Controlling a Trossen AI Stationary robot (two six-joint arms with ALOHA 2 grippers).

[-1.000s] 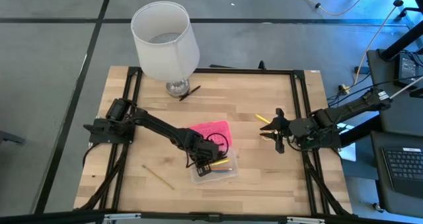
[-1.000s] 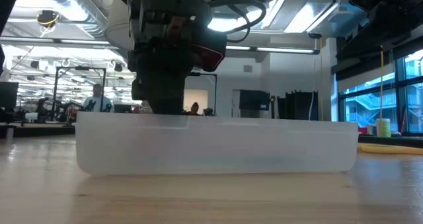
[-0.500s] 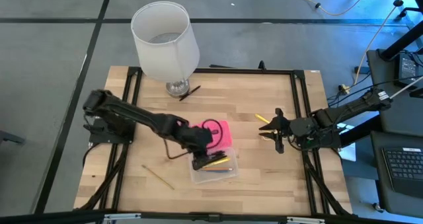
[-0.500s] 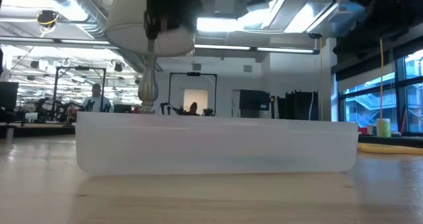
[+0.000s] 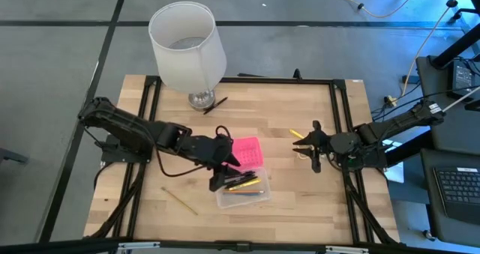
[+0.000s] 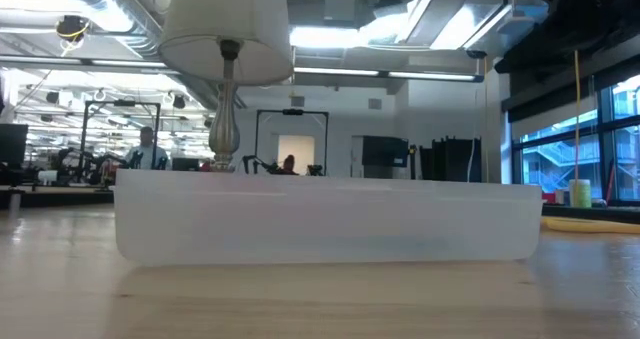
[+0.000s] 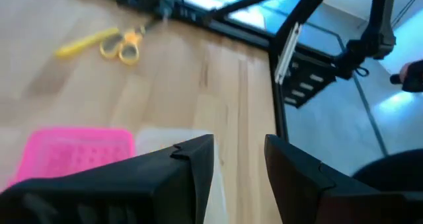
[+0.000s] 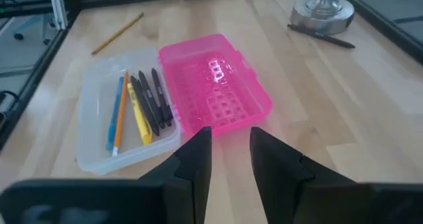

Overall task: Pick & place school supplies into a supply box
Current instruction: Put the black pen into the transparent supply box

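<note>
The supply box lies open near the table's middle. Its clear base (image 5: 244,191) (image 8: 125,118) (image 6: 320,219) holds several pens in blue, orange, yellow and black (image 8: 140,108). Its pink lid (image 5: 247,152) (image 8: 215,85) (image 7: 73,151) lies flat beside the base. My left gripper (image 5: 218,180) (image 7: 238,164) hovers open over the base's left end and holds nothing. My right gripper (image 5: 310,147) (image 8: 230,154) waits open near the right edge, beside the yellow-handled scissors (image 5: 298,135) (image 7: 114,44), which lie flat. A tan pencil (image 5: 178,200) (image 8: 119,32) lies on the table left of the box. A black pen (image 5: 215,104) (image 8: 320,36) lies by the lamp's foot.
A lamp with a white shade (image 5: 187,46) (image 6: 225,29) stands on its metal foot (image 8: 327,9) at the far edge, left of centre. A black frame (image 5: 341,112) runs round the tabletop. Bare wood shows between the box and the right gripper.
My left gripper has risen out of the clear base, leaving the low view. The pens in the base, covered by the gripper before, now show. The right arm has kept still.
</note>
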